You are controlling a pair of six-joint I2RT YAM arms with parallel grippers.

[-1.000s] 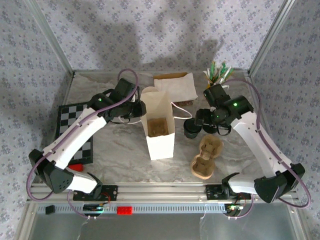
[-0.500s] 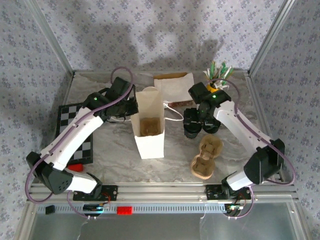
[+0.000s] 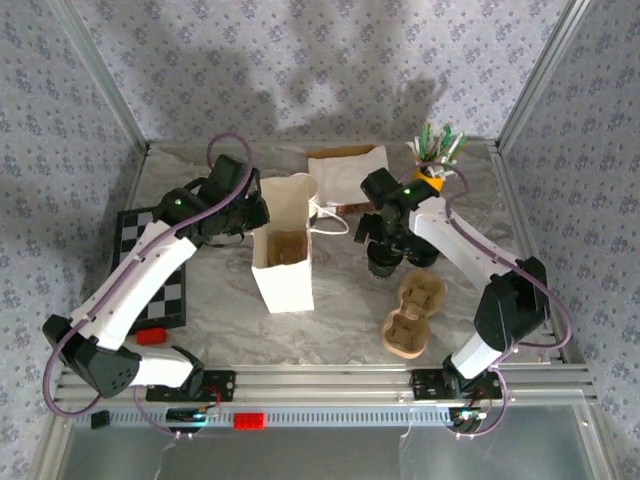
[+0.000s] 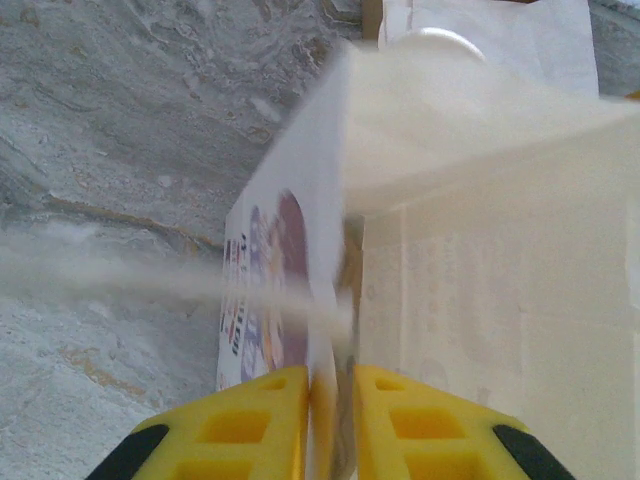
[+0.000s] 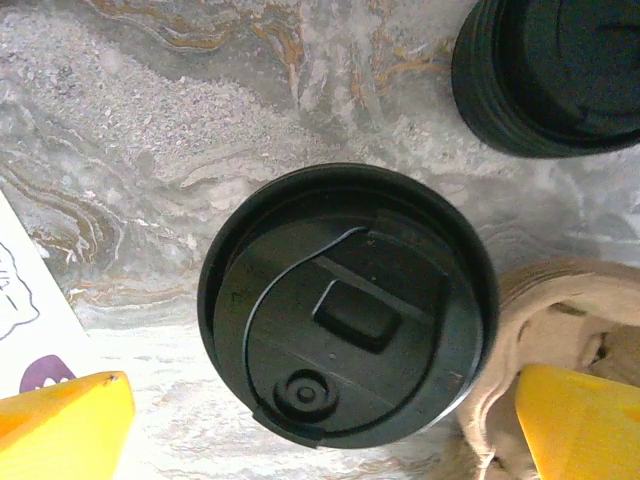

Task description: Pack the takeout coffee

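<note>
The takeout coffee's cups are black and in view. A black round lid [image 5: 345, 305] lies straight below my right gripper [image 5: 320, 425], whose yellow fingers stand wide open on either side of it without touching. From above, that gripper [image 3: 385, 250] hovers over the lid right of the bag. The white paper bag [image 3: 285, 285] stands upright and open, with a brown cardboard insert [image 3: 287, 248] at its bottom. My left gripper [image 4: 332, 420] is shut on the bag's [image 4: 480, 250] upper left wall, which is pinched between the fingers.
A second black lidded piece [image 5: 550, 70] sits just right of the first. A brown pulp cup carrier [image 3: 410, 315] lies front right. A yellow cup of sticks [image 3: 435, 170] and white napkins [image 3: 350, 175] are at the back. A checkerboard [image 3: 140, 250] lies left.
My left gripper has dragged the bag leftward. The right gripper has swung left and down over the black lid, with its jaws spread a little wider.
</note>
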